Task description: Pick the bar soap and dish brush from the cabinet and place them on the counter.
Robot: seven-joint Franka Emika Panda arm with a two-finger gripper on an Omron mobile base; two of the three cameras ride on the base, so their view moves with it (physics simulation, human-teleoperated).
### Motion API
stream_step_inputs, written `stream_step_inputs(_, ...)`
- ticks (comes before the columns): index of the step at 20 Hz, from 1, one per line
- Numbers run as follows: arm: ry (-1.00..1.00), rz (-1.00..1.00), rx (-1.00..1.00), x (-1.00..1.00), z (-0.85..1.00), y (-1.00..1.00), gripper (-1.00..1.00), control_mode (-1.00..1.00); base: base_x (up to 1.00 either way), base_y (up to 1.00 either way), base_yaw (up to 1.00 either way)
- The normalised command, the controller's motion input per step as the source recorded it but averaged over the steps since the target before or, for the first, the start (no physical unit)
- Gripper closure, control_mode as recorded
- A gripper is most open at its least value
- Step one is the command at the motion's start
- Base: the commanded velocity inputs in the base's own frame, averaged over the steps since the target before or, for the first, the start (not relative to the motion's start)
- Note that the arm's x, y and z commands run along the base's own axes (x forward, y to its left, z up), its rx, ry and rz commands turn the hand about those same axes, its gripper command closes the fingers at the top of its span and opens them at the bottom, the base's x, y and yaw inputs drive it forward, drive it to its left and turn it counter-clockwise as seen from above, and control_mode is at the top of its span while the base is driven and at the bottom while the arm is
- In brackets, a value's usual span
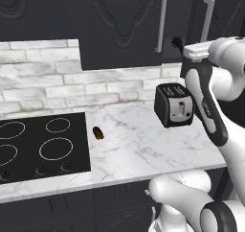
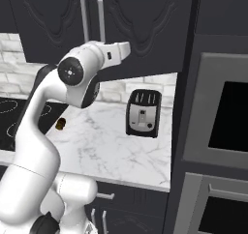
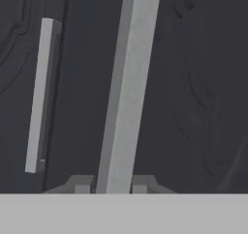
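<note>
The gripper point(image 3: 111, 188) is pinching the right-hand door handle point(image 3: 127, 88) of the cabinet point(image 3: 193, 83), its fingertips point(image 3: 82, 185) pressing either side of the silver bar. Beyond it, the door is already slightly ajar, and the bar soap and dish brush are presumably inside. The pull should be following the hinge arc, keeping the bar centred to avoid slipping.

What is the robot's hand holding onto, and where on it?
The gripper is shut on a cabinet door handle, the long silver bar, pinching it near one end. Which end is hard to tell, since the hand camera tilts.
</note>
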Motion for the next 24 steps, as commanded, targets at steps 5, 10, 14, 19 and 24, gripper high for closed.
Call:
stream_step_inputs(5, 0.00, -0.01, 0.00, -0.05, 0.00, -0.05, -1.00, -1.00, 0.00, 0.00, 0.00)
stream_step_inputs(10, -0.02, -0.08, 0.00, -0.46, 0.13, -0.31, -1.00, -1.00, 0.00, 0.00, 0.00)
stream_step_inputs(14, -0.08, -0.12, 0.00, -0.54, 0.24, -0.18, -1.00, -1.00, 0.00, 0.00, 0.00)
stream_step_inputs(19, -0.11, -0.09, 0.00, -0.53, 0.16, 0.08, -1.00, -1.00, 0.00, 0.00, 0.00)
stream_step_inputs(24, -0.05, -0.10, -0.02, -0.34, 0.01, 0.38, -1.00, -1.00, 0.00, 0.00, 0.00)
